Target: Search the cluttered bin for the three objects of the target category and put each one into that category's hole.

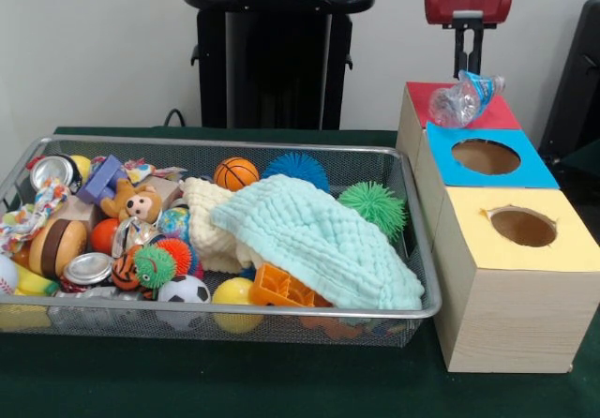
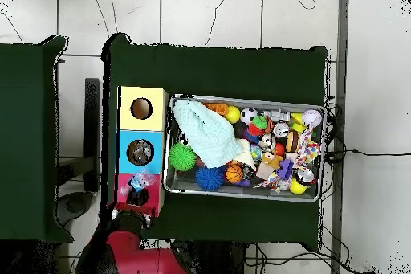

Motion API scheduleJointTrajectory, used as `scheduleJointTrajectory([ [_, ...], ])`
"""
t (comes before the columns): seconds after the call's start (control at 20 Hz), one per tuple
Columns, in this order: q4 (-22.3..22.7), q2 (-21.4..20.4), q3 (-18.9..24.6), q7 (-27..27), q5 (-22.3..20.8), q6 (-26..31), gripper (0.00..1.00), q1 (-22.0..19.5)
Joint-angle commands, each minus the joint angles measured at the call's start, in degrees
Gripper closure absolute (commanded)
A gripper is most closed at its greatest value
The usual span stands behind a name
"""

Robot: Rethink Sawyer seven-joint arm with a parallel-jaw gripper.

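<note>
1. The wire basket at the front holds a pale green cloth, balls and crushed cans.
2. Beside it stand yellow, blue and red boxes.
3. A crushed plastic bottle lies on the red box, directly beneath the gripper; its fingers pinch the bottle.

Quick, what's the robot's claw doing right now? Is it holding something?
Gripper: right above the crushed plastic bottle on the red box; it is closed on the bottle.
</note>
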Motion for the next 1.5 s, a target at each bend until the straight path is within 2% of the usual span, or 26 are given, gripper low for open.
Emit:
scheduleJointTrajectory([
  [0.05, -6.1, 2.7, 1.8, 8.1, 2.5, 2.5, 1.0, 0.2],
  [0.65, -9.0, 5.5, 4.5, 6.6, 0.5, 3.4, 1.0, -2.2],
  [0.85, -9.8, 6.3, 7.2, 5.6, -1.6, 4.1, 1.0, -4.1],
  [1.5, -10.6, 7.0, 12.3, 5.2, -3.3, 4.3, 1.0, -7.0],
])
